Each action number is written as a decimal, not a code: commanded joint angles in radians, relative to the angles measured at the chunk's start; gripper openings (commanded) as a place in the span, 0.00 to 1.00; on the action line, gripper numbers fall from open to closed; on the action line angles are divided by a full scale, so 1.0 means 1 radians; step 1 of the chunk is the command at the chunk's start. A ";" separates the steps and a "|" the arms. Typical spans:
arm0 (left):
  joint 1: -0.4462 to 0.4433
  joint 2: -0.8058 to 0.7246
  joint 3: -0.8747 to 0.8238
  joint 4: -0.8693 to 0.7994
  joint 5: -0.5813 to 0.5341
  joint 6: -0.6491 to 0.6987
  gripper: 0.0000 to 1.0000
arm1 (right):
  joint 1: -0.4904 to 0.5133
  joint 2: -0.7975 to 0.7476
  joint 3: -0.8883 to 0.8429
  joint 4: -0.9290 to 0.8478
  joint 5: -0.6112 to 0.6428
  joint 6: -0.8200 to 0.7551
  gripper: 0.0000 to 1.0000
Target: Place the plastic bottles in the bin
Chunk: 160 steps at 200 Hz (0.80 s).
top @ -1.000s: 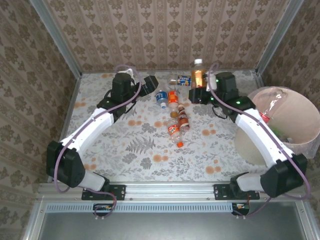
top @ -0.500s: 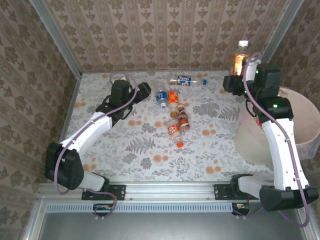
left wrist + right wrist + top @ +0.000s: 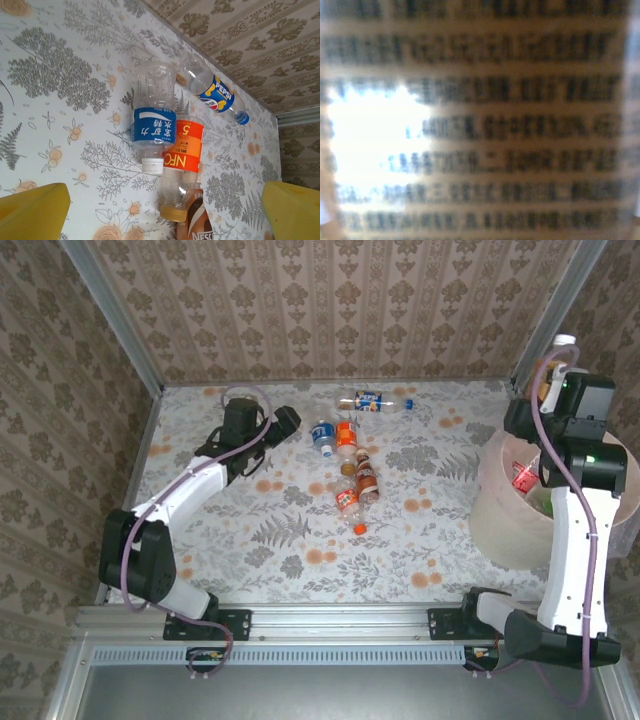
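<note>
Lying flat, blue-labelled bottle point(image 3: 152, 120), orange-labelled bottle point(image 3: 183, 150), third bottle point(image 3: 558, 355) gripped

Several clear bottles point(image 3: 345, 435) lie on their sides at upper centre. One white-capped bottle point(image 3: 563, 344) is upright above the pink-lined bin point(image 3: 497, 525), right edge.

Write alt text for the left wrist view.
Three clear plastic bottles lie on a floral table: a blue-label bottle touching an orange-label bottle, and a Pepsi bottle near the wall. Yellow fingers of the left tool frame the bottom corners, wide apart.
</note>
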<state>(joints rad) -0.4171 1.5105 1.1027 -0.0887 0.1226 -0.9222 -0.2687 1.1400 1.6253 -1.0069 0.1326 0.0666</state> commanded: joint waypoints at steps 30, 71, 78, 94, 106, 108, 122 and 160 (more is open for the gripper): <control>0.009 0.045 0.079 -0.057 0.063 -0.055 1.00 | -0.110 -0.049 -0.030 -0.208 0.260 0.018 0.50; 0.003 0.034 0.083 -0.069 0.039 -0.053 1.00 | -0.256 -0.042 -0.116 -0.170 0.335 -0.016 0.53; -0.001 0.029 0.082 -0.071 0.030 -0.054 1.00 | -0.277 -0.043 -0.125 -0.162 0.345 -0.020 0.53; -0.007 0.024 0.082 -0.077 0.008 -0.054 1.00 | -0.307 -0.056 -0.154 -0.130 0.359 -0.026 0.55; -0.014 0.022 0.086 -0.081 -0.003 -0.052 1.00 | -0.309 -0.067 -0.178 -0.108 0.378 -0.030 0.59; -0.014 0.020 0.086 -0.082 -0.005 -0.052 1.00 | -0.309 -0.068 -0.180 -0.106 0.382 -0.029 0.59; -0.024 0.019 0.088 -0.086 -0.014 -0.048 1.00 | -0.311 -0.069 -0.196 -0.097 0.404 -0.028 0.60; -0.032 0.020 0.101 -0.102 -0.028 -0.031 1.00 | -0.311 -0.084 -0.222 -0.064 0.485 -0.024 0.79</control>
<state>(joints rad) -0.4446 1.5536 1.1656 -0.1589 0.1226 -0.9657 -0.5755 1.0851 1.4158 -1.1095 0.5213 0.0509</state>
